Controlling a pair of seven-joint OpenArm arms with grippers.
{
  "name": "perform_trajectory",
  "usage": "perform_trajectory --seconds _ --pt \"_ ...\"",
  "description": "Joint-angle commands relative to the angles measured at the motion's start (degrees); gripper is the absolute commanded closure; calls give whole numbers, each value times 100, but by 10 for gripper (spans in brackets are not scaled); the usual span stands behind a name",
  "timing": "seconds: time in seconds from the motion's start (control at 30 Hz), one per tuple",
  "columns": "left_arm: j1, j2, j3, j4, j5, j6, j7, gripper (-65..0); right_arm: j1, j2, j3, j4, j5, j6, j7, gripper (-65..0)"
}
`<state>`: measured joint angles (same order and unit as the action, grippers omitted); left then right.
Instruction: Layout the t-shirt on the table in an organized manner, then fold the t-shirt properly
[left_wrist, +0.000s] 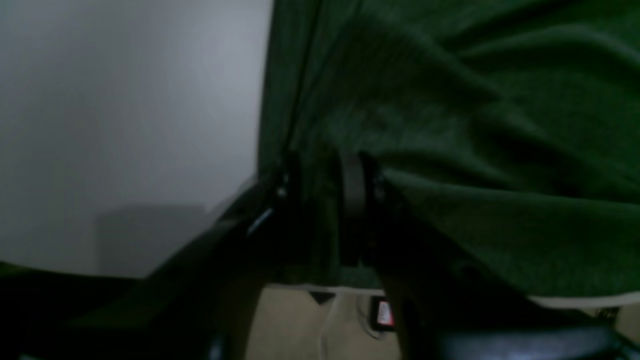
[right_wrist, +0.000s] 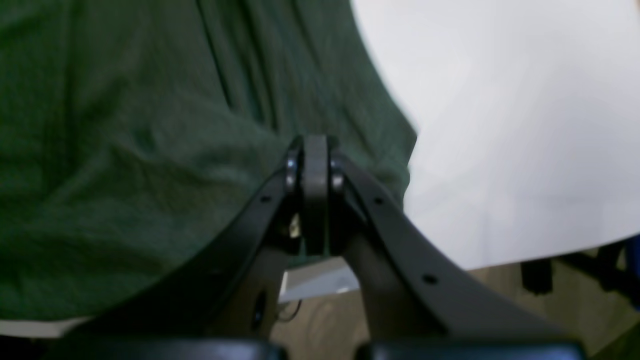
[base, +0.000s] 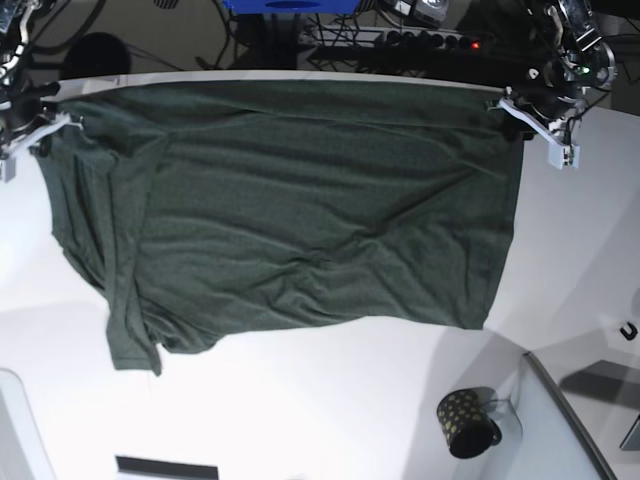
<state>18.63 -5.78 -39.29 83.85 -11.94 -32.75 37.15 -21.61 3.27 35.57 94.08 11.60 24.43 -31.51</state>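
Left wrist view: blurry and dark. The left tool (left_wrist: 325, 200) is part open over the t-shirt (left_wrist: 475, 125) at its edge, with green cloth loose under the narrow jaws. The white worktop (left_wrist: 125, 125) lies to the left of the cloth, floor and cables show below.

Right wrist view: the right tool (right_wrist: 315, 165) has its jaws pressed together on the t-shirt's (right_wrist: 125, 150) edge fabric, the cloth fanning away from the pinch. Bare worktop (right_wrist: 500, 125) on the right, its curved edge near the bottom.

Base view: the t-shirt (base: 300, 220) is spread across the far part of the worktop (base: 300, 410), its far edge running between the right tool (base: 40, 125) at picture-left and the left tool (base: 515, 105) at picture-right. Layout step, looks near its end. The body is mostly flat, but the picture-left side is bunched, with a sleeve or flap doubled over and hanging toward the near side, plus wrinkles mid-cloth. Next move probably calls for setting the edge down and smoothing that bunched side before any fold.

Around: a dotted mug (base: 465, 422) and a grey panel (base: 560, 420) at near right, well apart from the shirt; they could crowd a fold toward that corner.
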Motion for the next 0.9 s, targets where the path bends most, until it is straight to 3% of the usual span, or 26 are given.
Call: perform_trajectory --seconds 0.0,0.13,0.27,0.53,0.73,0.87 --pt "40 -77 -76 243 -41 27 -106 -128 134 100 -19 170 32 6 113 0" --pt "75 37 -533 683 -269 27 -97 -128 943 311 -115 -138 32 23 105 -35" --pt "251 20 -911 850 -762 27 -88 -128 2095 812 -968 -1184 32 23 122 -125" --pt "743 -86 -1016 823 -1087 27 -115 -128 4477 1084 -1900 -4261 32 23 421 -204" --pt "805 -59 -1553 823 -1087 27 -106 -128 5022 1216 -2639 -5729 32 6 1212 -347" --pt "814 -86 -1605 823 -1087 27 -106 -128 5119 1207 -2876 -6257 32 -3 1722 -363"
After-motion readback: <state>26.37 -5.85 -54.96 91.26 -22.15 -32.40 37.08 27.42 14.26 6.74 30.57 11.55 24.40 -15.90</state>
